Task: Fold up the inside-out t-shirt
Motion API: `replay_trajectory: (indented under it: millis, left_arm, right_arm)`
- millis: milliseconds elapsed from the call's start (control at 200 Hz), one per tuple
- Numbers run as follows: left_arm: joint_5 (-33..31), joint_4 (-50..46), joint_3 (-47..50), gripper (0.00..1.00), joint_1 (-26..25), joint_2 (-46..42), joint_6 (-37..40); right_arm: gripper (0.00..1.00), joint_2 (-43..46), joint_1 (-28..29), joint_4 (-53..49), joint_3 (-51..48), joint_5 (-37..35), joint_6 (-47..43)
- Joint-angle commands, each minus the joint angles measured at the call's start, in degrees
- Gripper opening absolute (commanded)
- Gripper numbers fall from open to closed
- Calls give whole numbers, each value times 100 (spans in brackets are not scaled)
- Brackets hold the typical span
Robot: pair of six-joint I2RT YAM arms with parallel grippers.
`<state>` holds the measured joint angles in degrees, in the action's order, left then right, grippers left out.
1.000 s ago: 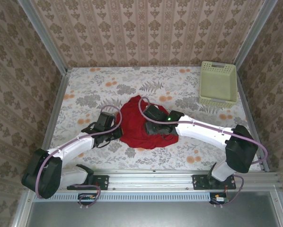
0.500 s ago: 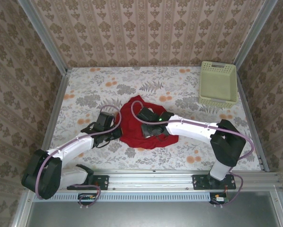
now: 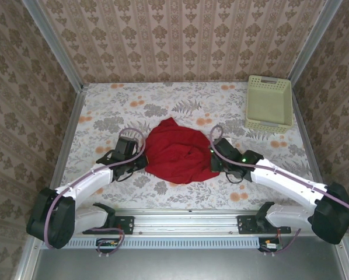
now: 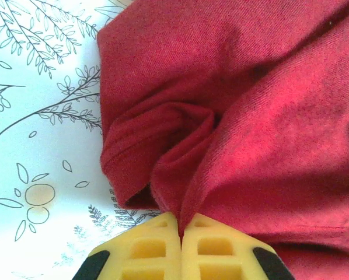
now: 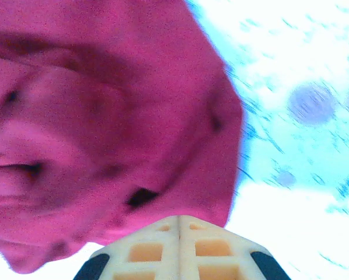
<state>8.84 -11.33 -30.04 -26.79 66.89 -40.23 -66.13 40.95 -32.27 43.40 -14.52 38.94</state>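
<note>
Red inside-out t-shirt sits bunched up mid surface, b/w the two arms. Left pincer is clenched on a fold at its left edge, right pincer is shut but empty above the right edge afaict. Prob aiming to grip opposite sides so they can pull it flat b4 any folding. V crumpled rn imo.

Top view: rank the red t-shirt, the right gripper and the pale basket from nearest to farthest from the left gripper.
1. t-shirt: its left edge is pinched in the left gripper.
2. right gripper: across the cloth, at the shirt's right edge.
3. basket: in the far right corner, well apart from both arms.
</note>
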Motion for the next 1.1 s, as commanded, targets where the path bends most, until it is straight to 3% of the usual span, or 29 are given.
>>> replay_trajectory:
  millis: [0, 50, 195, 380, 775, 1095]
  left_arm:
    - [146, -17, -100, 0, 36, 16, 148]
    - [203, 46, -89, 0, 34, 33, 155]
    - [228, 106, -91, 0, -44, -19, 186]
    - [180, 98, -81, 0, -147, -89, 172]
    - [121, 82, -60, 0, -283, -236, 94]
    - [114, 76, 20, 0, -321, -339, 103]
  right_arm:
    - [0, 76, -158, 133, -279, 376, 252]
    - [2, -56, -153, 107, -159, 414, 189]
    - [38, -190, 89, -540, 639, -80, -258]
    - [59, -967, 665, -981, 1987, -196, -846]
    - [60, -3004, 775, -784, 3291, 378, -542]
    - [56, -3638, 551, -600, 3460, 243, -388]
